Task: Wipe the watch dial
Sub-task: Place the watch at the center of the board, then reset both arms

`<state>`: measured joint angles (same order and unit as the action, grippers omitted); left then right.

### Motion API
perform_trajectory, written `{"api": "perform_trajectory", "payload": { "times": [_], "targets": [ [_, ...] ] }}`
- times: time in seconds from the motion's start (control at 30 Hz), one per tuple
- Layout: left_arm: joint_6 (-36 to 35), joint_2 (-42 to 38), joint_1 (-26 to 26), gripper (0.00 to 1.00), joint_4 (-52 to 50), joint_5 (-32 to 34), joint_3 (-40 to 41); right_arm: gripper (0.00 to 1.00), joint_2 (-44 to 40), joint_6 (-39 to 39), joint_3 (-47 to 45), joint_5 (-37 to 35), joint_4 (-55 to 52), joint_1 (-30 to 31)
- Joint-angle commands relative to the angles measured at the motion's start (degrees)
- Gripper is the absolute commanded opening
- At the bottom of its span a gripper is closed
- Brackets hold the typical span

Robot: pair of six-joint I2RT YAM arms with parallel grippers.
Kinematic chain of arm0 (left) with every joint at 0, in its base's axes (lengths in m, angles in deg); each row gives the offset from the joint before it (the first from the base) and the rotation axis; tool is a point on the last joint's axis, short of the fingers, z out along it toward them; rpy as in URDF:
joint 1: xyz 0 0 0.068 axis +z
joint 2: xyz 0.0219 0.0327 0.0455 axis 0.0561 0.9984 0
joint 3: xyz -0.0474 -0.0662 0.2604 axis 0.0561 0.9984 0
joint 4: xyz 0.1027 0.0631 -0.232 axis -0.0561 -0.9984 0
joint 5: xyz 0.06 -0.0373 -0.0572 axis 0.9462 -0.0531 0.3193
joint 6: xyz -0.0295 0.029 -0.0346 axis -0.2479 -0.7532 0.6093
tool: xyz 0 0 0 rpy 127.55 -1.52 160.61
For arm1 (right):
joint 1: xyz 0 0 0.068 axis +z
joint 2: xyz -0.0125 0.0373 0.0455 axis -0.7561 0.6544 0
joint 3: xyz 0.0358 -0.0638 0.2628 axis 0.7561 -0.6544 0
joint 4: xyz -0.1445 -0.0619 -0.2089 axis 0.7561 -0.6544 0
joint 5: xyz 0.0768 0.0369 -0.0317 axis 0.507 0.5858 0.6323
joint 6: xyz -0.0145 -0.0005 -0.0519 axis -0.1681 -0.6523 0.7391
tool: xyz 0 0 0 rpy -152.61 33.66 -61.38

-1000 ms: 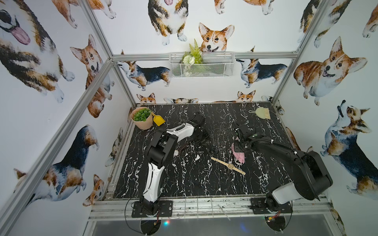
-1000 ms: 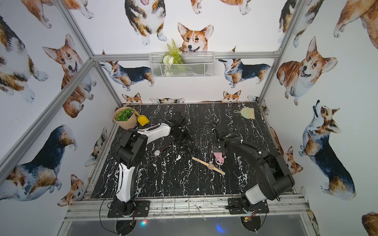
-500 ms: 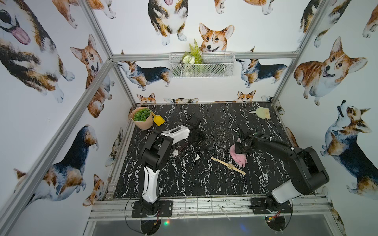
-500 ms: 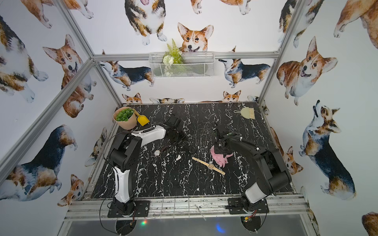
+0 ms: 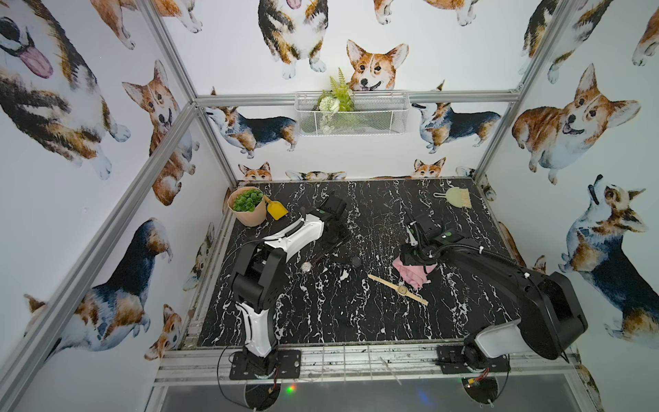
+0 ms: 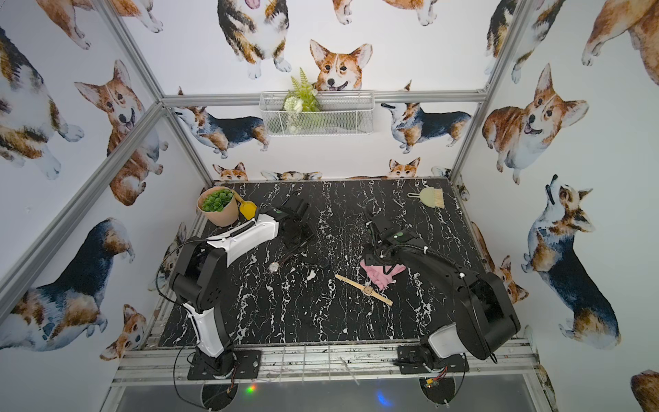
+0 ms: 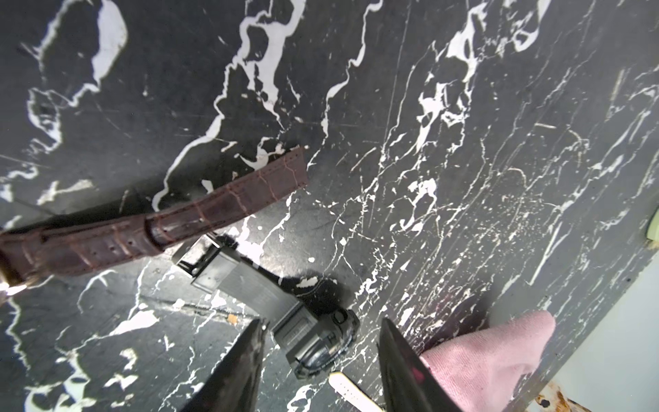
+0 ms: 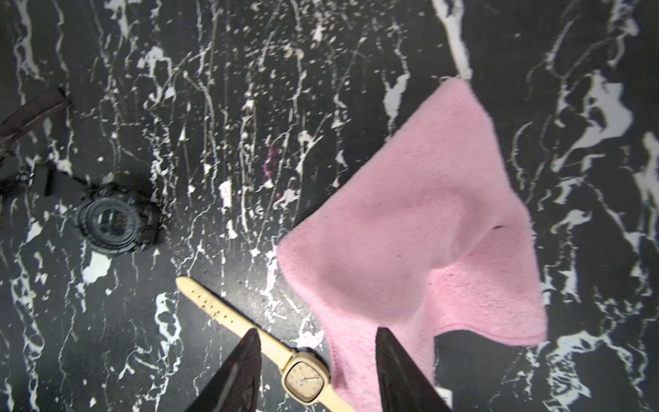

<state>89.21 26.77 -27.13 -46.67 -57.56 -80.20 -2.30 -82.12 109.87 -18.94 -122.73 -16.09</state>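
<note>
- Black right arm [image 5: 499, 271] stretched low from its base at the near edge toward the middle of the worktop [image 5: 321, 314], wrist tipped down over the pink cloth [image 5: 413, 273].
- Spread fingers on the right end effector [image 8: 317, 331], nothing pinched; cloth loose and crumpled on the marble underneath.
- White-and-black left arm [image 5: 296, 233] folded up at the elbow, forearm angled toward the back, wrist pointing down.
- Same story for the left end effector [image 7: 322, 321]: fingers apart, gripping nothing, black watch [image 7: 321, 342] flat on the marble in the gap below.
- As for the cream watch [image 8: 305, 380]: flat, square dial face up, right under the right end effector, strap crossing behind one finger in the wrist view, dial just beside the cloth's edge. Touching or not? Can't tell.
- A brown-strap watch [image 7: 160, 221] flat near the black one, on the left arm's side.
- Black marble-look surface, white veins, lots of scuffs.
- Back-left corner: plant pot [image 5: 249, 214] plus yellow scoop [image 5: 276, 209]. Back-right: small brush [image 5: 458, 197].
- Walls in corgi wallpaper [image 5: 374, 67], aluminium frame [image 5: 463, 95], wire basket [image 5: 351, 117] with greenery up on the back wall.
</note>
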Motion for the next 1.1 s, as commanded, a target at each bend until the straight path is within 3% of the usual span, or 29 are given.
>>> {"api": "perform_trajectory", "payload": {
  "times": [0.0, 0.13, 0.23, 0.47, 0.53, 0.57, 0.6, 0.7, 0.83, 0.93, 1.0, 1.07],
  "targets": [
    [-0.51, -2.33, 0.07, 0.54, -1.35, 1.41, 0.8, 0.54, 0.48, -2.21, -0.34, 0.53, 0.21, 0.94],
    [-4.3, -6.11, 0.11, 0.54, -3.64, 4.47, 0.91, 0.55, -1.15, -2.41, -1.22, -0.69, 0.57, 0.95],
    [-9.14, -10.11, 0.61, 0.54, -5.94, 9.0, 0.78, 0.62, -3.68, -2.17, -1.48, -2.05, 0.33, -0.49],
    [-20.54, -23.66, 5.73, 0.58, -7.98, 21.57, 6.08, 0.82, -14.65, -0.08, -3.41, -6.43, -0.51, -11.64],
    [-25.98, -29.72, 8.29, 0.66, -2.22, 24.31, 12.36, 0.91, -17.66, 2.08, -4.69, -9.79, -0.41, -14.64],
    [-28.58, -32.94, 9.1, 0.76, 1.62, 27.54, 16.38, 0.96, -20.14, 3.17, -5.91, -12.07, -0.13, -15.76],
    [-32.1, -35.46, 9.54, 1.0, 6.58, 30.02, 20.67, 1.0, -21.31, 4.24, -7.22, -13.93, 0.42, -16.69],
    [-43.32, -41.69, 11.05, 1.0, 21.77, 38.42, 36.48, 1.0, -24.74, 8.21, -13.31, -18.7, 5.18, -20.12],
    [-53.12, -40.45, 18.64, 1.0, 34.26, 30.45, 46.15, 1.0, -28.5, 13.24, -26.64, -21.31, 21.28, -23.54],
    [-56.41, -36.58, 20.42, 1.0, 50.29, 29.82, 52.16, 1.0, -30.23, 14.94, -35.88, -22.4, 33.01, -24.07],
    [-59.1, -33.38, 21.38, 1.0, 63.73, 28.02, 56.54, 1.0, -30.82, 15.0, -36.72, -21.89, 34.94, -24.24],
    [-61.04, -29.72, 22.84, 1.0, 70.28, 22.75, 55.97, 1.0, -29.93, 15.59, -38.57, -21.0, 42.86, -24.33]
  ]
}}
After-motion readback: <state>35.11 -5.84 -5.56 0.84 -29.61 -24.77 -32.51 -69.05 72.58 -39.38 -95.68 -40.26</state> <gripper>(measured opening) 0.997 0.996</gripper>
